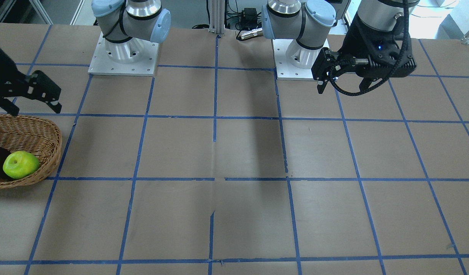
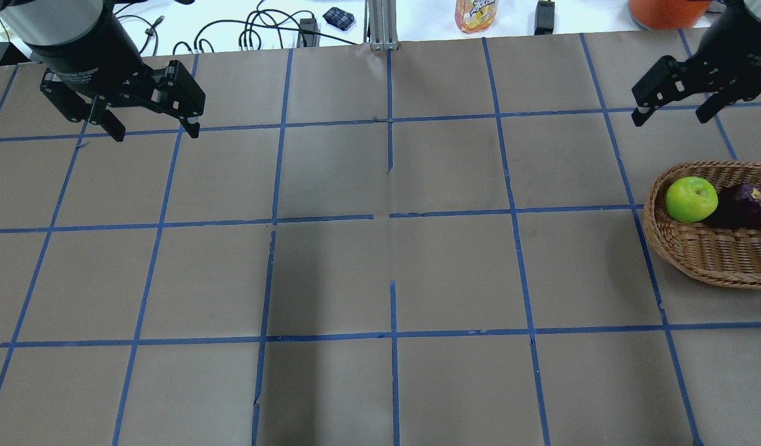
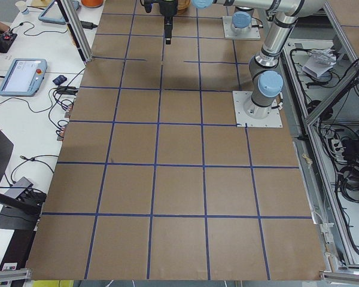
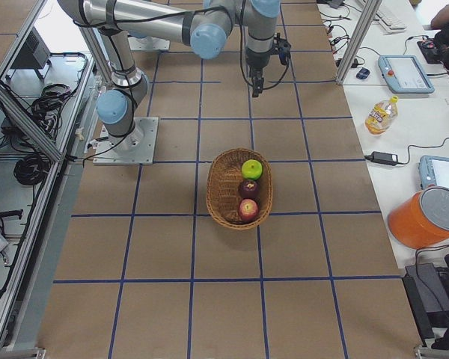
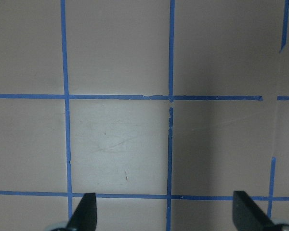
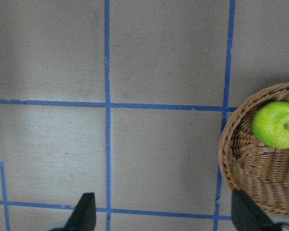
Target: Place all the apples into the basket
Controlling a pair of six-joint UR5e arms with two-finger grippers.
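Observation:
The wicker basket (image 2: 696,248) stands at the table's right end; it also shows in the front view (image 1: 36,126) and the right side view (image 4: 221,187). In it lie the green apple (image 2: 691,199) (image 1: 21,164) (image 6: 278,124), the dark purple apple (image 2: 742,204) (image 4: 248,188) and the red apple (image 4: 248,210). My right gripper (image 2: 670,118) (image 6: 166,214) is open and empty, raised to the left of the basket. My left gripper (image 2: 156,131) (image 5: 166,211) is open and empty, high over bare paper at the far left.
Brown paper with a blue tape grid covers the table. The two arm bases (image 1: 123,57) (image 1: 299,57) stand at the robot's edge. A drink bottle (image 2: 476,13), cables and an orange bucket (image 4: 430,217) lie beyond the table's far edge.

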